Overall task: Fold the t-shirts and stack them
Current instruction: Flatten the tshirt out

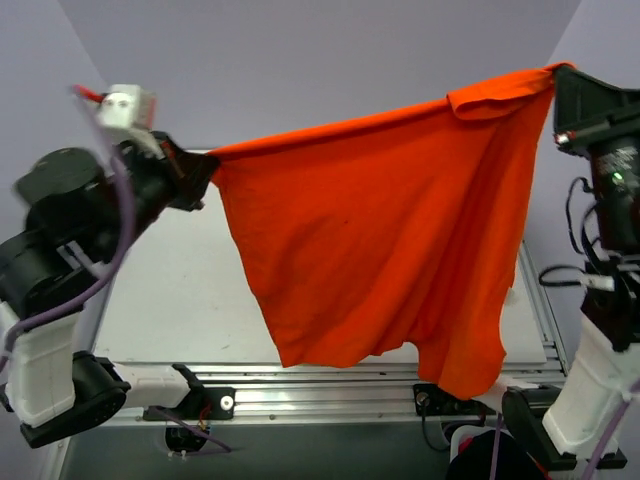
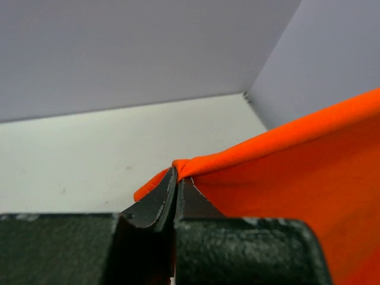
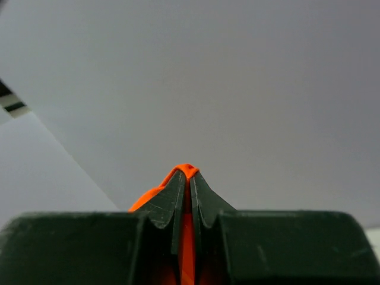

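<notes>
While my left gripper pinches the wrinkly orange-red cloth t-shirt at nine o'clock, my right gripper pinches it at two.

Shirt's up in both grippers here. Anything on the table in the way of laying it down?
Nothing visible. The t-shirt hangs between the left gripper and right gripper, both shut on it, above the table; the cloth hides the surface behind it.

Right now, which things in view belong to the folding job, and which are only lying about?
Job:
- orange t-shirt, held up
- left gripper and right gripper, each shut on its edge

Not the job:
- table
- aluminium rail at its near edge
</notes>
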You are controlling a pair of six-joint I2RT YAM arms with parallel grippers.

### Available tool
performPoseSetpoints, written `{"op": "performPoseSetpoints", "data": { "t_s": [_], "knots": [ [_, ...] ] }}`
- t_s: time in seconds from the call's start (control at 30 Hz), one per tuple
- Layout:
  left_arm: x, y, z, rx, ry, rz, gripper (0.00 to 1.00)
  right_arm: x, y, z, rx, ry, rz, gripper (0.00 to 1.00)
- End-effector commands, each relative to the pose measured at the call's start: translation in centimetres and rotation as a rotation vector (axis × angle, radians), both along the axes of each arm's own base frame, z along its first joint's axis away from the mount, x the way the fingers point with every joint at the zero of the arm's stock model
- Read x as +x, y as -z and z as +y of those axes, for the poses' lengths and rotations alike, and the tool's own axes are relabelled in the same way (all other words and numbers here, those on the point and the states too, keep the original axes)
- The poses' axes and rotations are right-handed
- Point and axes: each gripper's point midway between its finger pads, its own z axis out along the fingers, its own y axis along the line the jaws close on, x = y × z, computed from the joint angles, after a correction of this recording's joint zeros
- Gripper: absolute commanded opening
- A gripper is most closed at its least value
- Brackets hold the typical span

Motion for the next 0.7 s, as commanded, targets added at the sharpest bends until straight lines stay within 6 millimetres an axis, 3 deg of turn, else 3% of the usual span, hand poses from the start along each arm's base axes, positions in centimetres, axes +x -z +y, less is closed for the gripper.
{"op": "performPoseSetpoints", "data": {
  "t_s": [0.0, 0.03, 0.07, 0.1, 0.13, 0.17, 0.2, 0.23, 0.27, 0.3, 0.33, 0.37, 0.4, 0.43, 0.47, 0.5, 0.53, 0.57, 0.6, 0.67],
  "knots": [
    [7.4, 7.8, -1.3, 0.169, -0.158, 0.149, 0.02, 11.6, 9.3, -2.1, 0.052, 0.110, 0.297, 0.00],
    [9.4, 9.4, 0.1, 0.170, -0.212, 0.184, 0.02, 14.7, 14.4, -2.4, 0.035, 0.133, 0.404, 0.00],
    [11.2, 13.4, -1.0, 0.191, -0.180, 0.248, 0.02, 16.5, 17.5, -3.3, 0.017, 0.194, 0.469, 0.00],
    [12.2, 15.4, -0.6, 0.191, -0.198, 0.283, 0.02, 18.0, 20.8, -3.6, 0.006, 0.215, 0.538, 0.00],
    [13.4, 17.8, -0.1, 0.209, -0.213, 0.323, 0.02, 20.0, 25.9, -3.9, -0.022, 0.232, 0.640, 0.00],
    [15.1, 19.7, 1.0, 0.212, -0.259, 0.344, 0.02, 22.0, 30.2, -3.6, -0.053, 0.232, 0.733, 0.00],
    [16.3, 25.1, 1.4, 0.277, -0.287, 0.444, 0.02, 23.0, 33.1, -3.8, -0.072, 0.259, 0.796, 0.00],
    [17.1, 27.5, 1.6, 0.306, -0.302, 0.482, 0.02, 23.9, 35.9, -3.6, -0.096, 0.268, 0.858, 0.00],
    [18.4, 29.0, 1.9, 0.315, -0.321, 0.490, 0.02, 25.6, 40.8, -2.1, -0.143, 0.254, 0.962, 0.00],
    [19.6, 32.5, 2.0, 0.378, -0.332, 0.547, 0.02, 26.2, 42.7, -2.4, -0.182, 0.303, 1.010, 0.00],
    [21.0, 33.6, 1.9, 0.391, -0.341, 0.547, 0.02, 26.6, 44.7, -2.3, -0.209, 0.325, 1.073, 0.00],
    [22.2, 34.6, 3.0, 0.408, -0.370, 0.563, 0.02, 28.3, 46.7, -1.6, -0.229, 0.322, 1.114, 0.00],
    [23.8, 37.7, 3.4, 0.441, -0.378, 0.627, 0.02, 29.2, 47.3, -1.6, -0.234, 0.328, 1.124, 0.00],
    [26.0, 36.3, 3.5, 0.410, -0.399, 0.603, 0.02, 30.1, 47.7, -1.7, -0.237, 0.341, 1.135, 0.00],
    [26.9, 36.8, 4.2, 0.402, -0.410, 0.639, 0.02, 32.6, 47.2, -1.4, -0.233, 0.341, 1.118, 0.21],
    [29.7, 37.3, 5.2, 0.322, -0.429, 0.680, 0.10, 33.6, 46.6, -1.3, -0.233, 0.345, 1.108, 0.51],
    [30.3, 37.9, 6.1, 0.276, -0.462, 0.721, 0.34, 34.1, 46.5, -1.4, -0.260, 0.351, 1.133, 0.85],
    [30.8, 38.2, 6.9, 0.222, -0.487, 0.747, 0.93, 35.4, 48.0, -1.4, -0.280, 0.361, 1.167, 1.00],
    [31.5, 37.8, 7.9, 0.162, -0.515, 0.746, 0.94, 36.9, 42.8, -1.3, -0.254, 0.375, 1.066, 1.00],
    [32.4, 35.5, 8.6, 0.133, -0.532, 0.701, 0.94, 37.0, 41.5, -1.5, -0.270, 0.381, 1.072, 1.00]
  ]
}}
